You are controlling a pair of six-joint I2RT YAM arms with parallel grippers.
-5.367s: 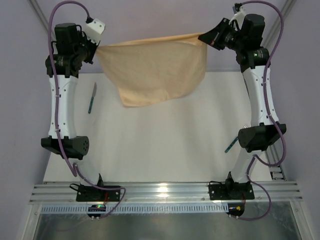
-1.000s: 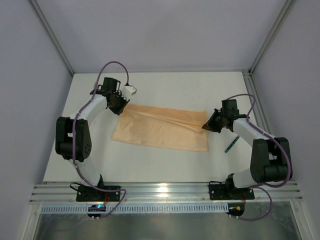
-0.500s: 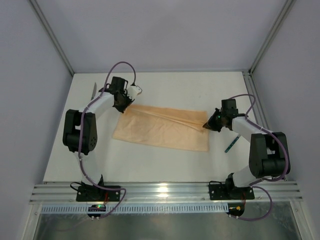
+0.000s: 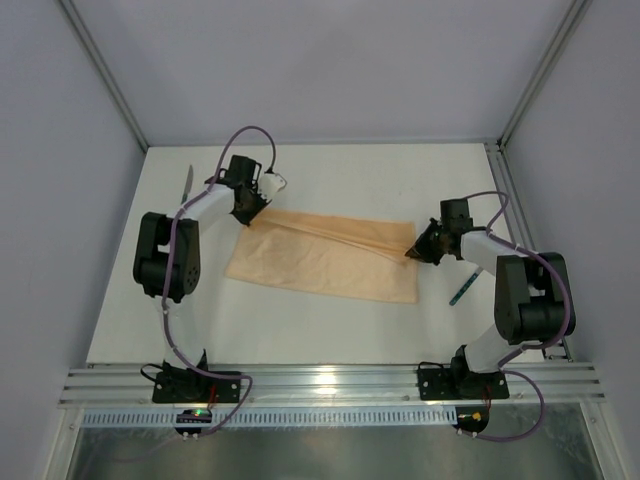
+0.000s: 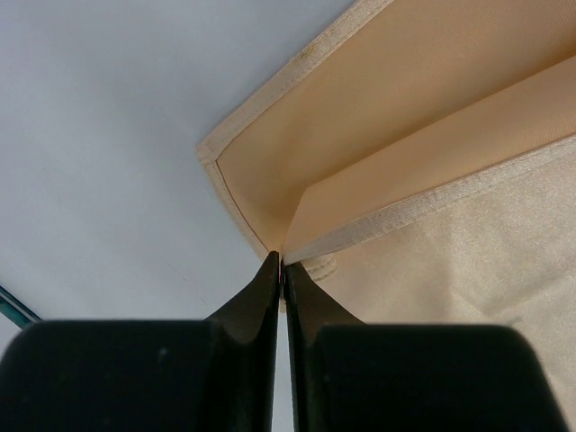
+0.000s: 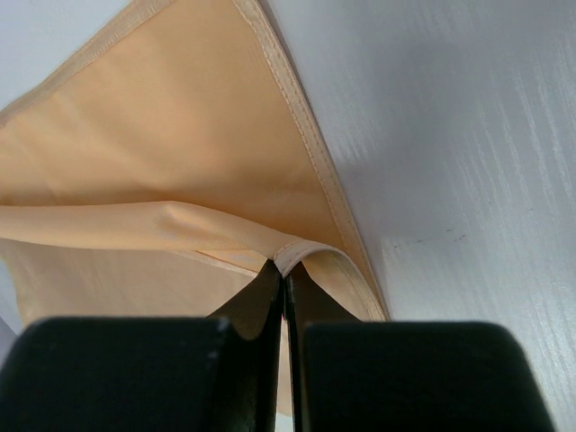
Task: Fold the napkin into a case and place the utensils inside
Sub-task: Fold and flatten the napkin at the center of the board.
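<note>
By the tabletop's [image 4: 300,335] far-left corner lies the knife [image 4: 186,183], well apart from the cloth. Just right of it, the left gripper [image 4: 249,214] sits low on the surface at the napkin's [image 4: 325,262] far-left corner. The left wrist view shows its fingers [image 5: 256,297] pressed almost together, only a hairline slit between them, with the hemmed corner caught at the very tips.

The napkin lies flat across the middle of the tabletop as a wide oblong. It is doubled over once, with a crease running toward the middle of its right edge and the upper layer's hem showing over the lower.

Partway along that right edge the right gripper [image 4: 411,253] is also down on the surface, and its fingers [image 6: 261,297] are clamped on a small loop of hem. A second utensil [image 4: 460,291], of which only the teal handle shows, lies near the right edge, partly hidden under the right arm.

The step in hand appears to be the first fold, with the cloth laid down in half and both ends pinched. Next, both grippers would likely need to let go, lift clear without dragging the layers, and re-grip one long edge for a narrower fold. The case is not yet formed, and neither utensil has been picked up.
</note>
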